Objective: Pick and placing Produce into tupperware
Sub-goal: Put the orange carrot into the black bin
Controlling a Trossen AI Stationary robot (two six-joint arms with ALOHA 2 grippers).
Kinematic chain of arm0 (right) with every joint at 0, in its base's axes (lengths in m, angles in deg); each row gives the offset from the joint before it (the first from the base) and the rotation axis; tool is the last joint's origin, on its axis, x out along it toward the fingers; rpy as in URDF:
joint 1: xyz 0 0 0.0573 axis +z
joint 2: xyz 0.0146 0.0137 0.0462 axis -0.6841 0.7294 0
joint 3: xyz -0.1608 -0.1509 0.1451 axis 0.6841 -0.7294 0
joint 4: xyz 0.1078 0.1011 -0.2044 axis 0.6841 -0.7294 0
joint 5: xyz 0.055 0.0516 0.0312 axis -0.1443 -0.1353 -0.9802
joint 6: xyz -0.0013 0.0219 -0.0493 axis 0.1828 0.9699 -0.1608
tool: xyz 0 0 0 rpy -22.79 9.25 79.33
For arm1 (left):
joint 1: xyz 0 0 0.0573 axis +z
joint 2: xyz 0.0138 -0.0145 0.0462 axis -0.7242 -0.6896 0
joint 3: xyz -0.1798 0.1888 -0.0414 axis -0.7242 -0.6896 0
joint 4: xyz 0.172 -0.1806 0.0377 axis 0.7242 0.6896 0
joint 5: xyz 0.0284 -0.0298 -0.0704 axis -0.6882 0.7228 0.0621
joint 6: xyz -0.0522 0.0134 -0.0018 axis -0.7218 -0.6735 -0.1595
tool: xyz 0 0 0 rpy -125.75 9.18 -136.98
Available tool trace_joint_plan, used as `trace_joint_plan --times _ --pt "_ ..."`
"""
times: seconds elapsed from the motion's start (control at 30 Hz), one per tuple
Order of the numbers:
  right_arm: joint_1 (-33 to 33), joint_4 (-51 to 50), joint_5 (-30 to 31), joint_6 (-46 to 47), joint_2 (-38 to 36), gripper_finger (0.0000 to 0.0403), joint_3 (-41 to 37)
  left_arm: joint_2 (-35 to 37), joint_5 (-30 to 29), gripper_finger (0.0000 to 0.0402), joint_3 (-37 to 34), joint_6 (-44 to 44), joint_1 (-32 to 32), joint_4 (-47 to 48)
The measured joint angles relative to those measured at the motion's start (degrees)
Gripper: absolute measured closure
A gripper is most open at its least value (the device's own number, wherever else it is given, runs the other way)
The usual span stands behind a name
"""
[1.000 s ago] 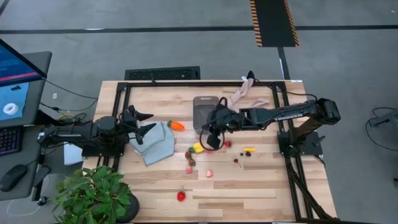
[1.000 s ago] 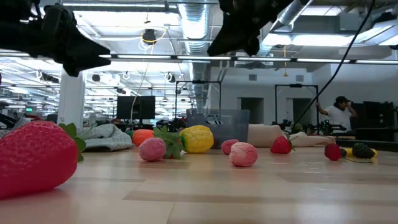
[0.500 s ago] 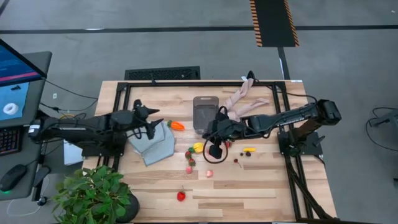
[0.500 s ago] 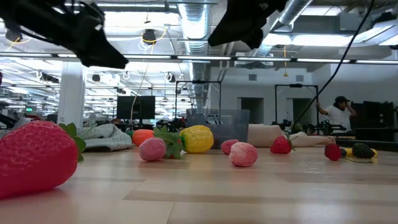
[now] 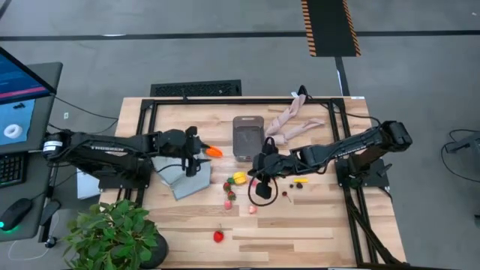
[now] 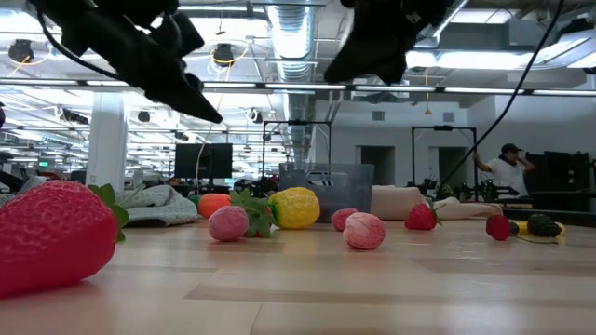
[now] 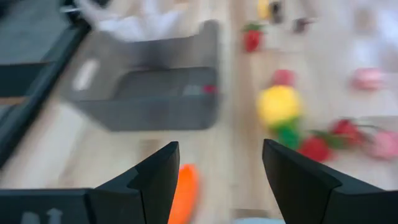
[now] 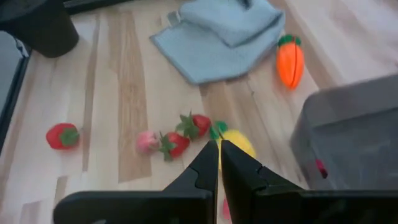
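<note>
Grey see-through tub [image 5: 247, 136] sits mid-surface, one red piece inside; carrot [image 5: 214, 151] (orange, green-topped) beside it under the open left tool [image 5: 196, 156]; right tool [image 5: 262, 187] closed above the yellow bell pepper.

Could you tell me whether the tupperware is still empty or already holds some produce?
Not empty: the tupperware already holds one small red piece; nothing else shows inside it.

tupperware [image 5: 247, 136] behind yellow bell pepper | carrot [image 5: 214, 151] left of tupperware | cloth [image 5: 186, 176] left of yellow bell pepper
</note>
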Motion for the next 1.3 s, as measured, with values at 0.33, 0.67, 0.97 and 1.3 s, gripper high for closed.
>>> trace_joint_plan --times 0.33,0.67,0.97,1.3 --pt "0.9 4.1 0.2 2.2 0.0 0.036 -4.7 -0.9 -4.9 0.018 1.0 1.1 3.2 0.2" --pt "3.3 8.0 0.2 -0.7 0.0 0.036 -4.7 -6.5 14.5 0.018 0.9 1.5 14.3 -0.5" --pt "3.9 8.2 0.2 -0.9 0.0 0.036 -4.7 -19.4 15.7 0.018 5.6 -1.1 20.9 4.6" --pt "4.0 8.2 0.2 -0.7 0.0 0.036 -4.7 -24.1 17.3 0.0155 8.3 1.9 19.4 4.3"
